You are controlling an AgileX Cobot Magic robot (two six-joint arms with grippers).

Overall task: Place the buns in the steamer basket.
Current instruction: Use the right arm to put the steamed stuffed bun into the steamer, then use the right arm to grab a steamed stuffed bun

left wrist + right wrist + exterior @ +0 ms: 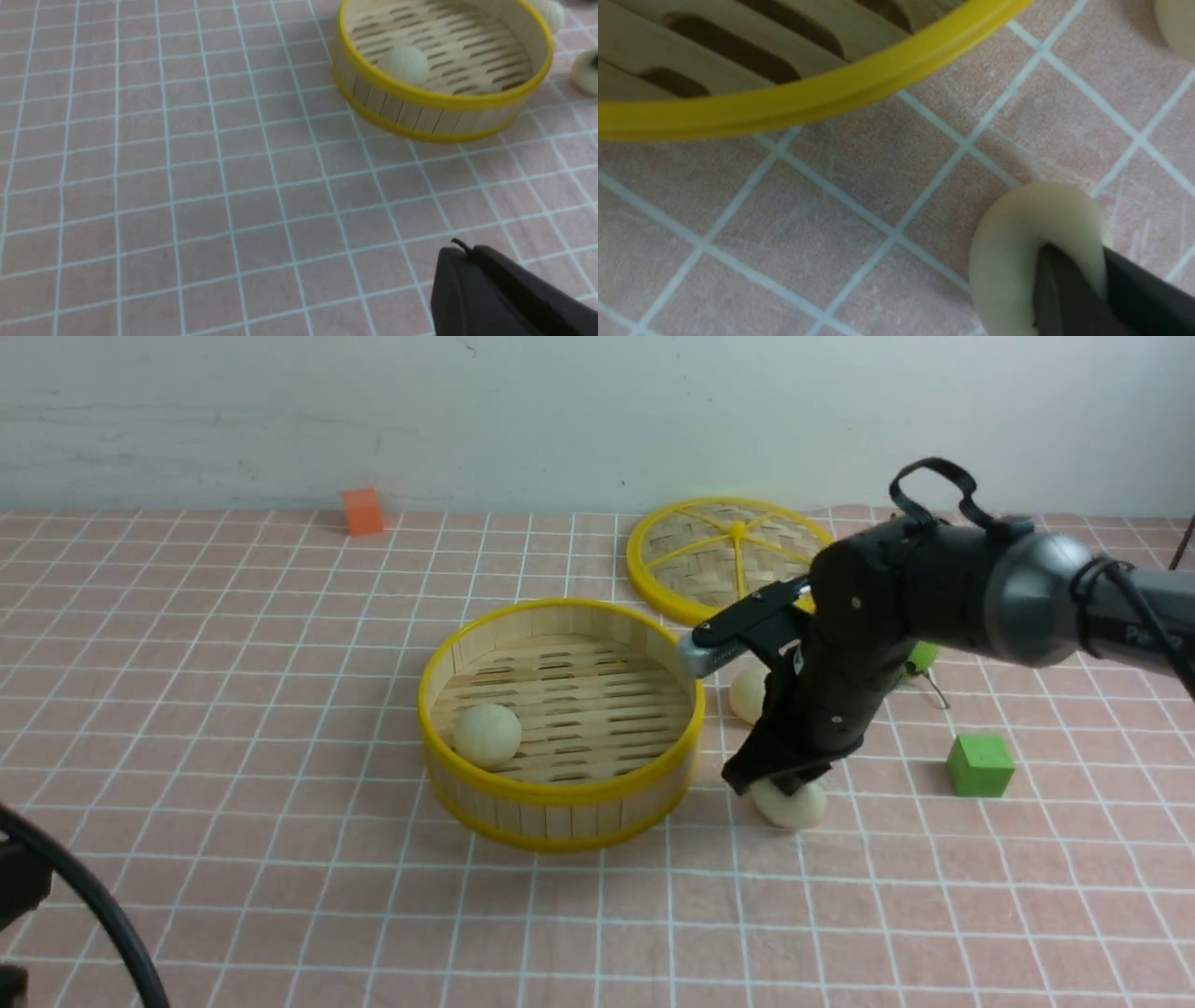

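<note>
The steamer basket stands mid-table with one bun on its slat floor at the left. My right gripper is down on the cloth just right of the basket. It is shut on a second bun, which still rests on the cloth. In the right wrist view the dark fingers pinch this bun so that it bulges. A third bun lies behind the right arm. My left gripper is shut and empty, well above the cloth, short of the basket.
The flat woven lid lies behind the basket. A green ball peeks out behind the right arm. A green cube sits to the right, and an orange cube stands near the back wall.
</note>
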